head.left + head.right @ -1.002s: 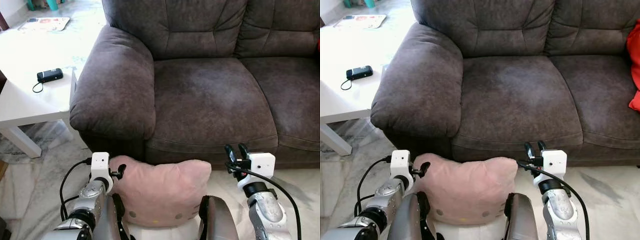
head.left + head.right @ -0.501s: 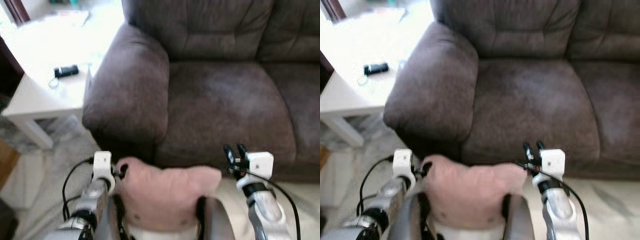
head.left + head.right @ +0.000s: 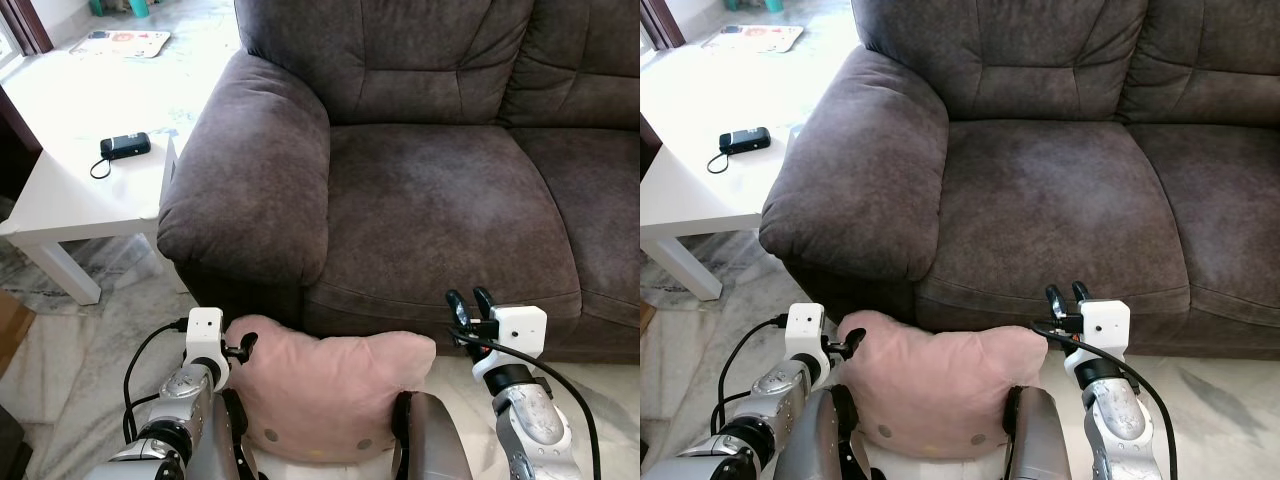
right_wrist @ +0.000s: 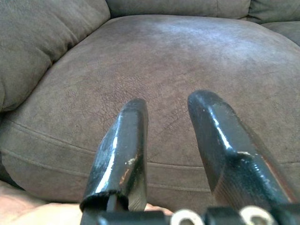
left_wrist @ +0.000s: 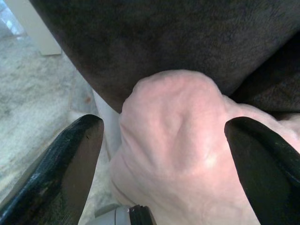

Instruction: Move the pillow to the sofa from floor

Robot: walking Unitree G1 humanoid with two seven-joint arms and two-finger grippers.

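A pink pillow (image 3: 330, 395) is low in front of me, against the base of the dark brown sofa (image 3: 440, 200). It sits between my two arms. My left gripper (image 3: 242, 346) is at the pillow's left upper corner. In the left wrist view its fingers (image 5: 70, 159) are spread wide on either side of that pillow (image 5: 183, 140) corner, open. My right gripper (image 3: 470, 300) stands just past the pillow's right upper corner and points up at the seat cushion. It is open by a narrow gap with nothing between its fingers (image 4: 126, 145).
The sofa's wide armrest (image 3: 250, 180) rises at the left of the seat. Left of it stands a white side table (image 3: 60, 200) with a black corded device (image 3: 125, 146). Marble floor (image 3: 90, 320) lies around me. A printed mat (image 3: 120, 42) lies far back.
The camera swung, with blur half a second ago, so the sofa and table now sit further right in the picture. Both grippers and the pillow keep their places relative to each other.
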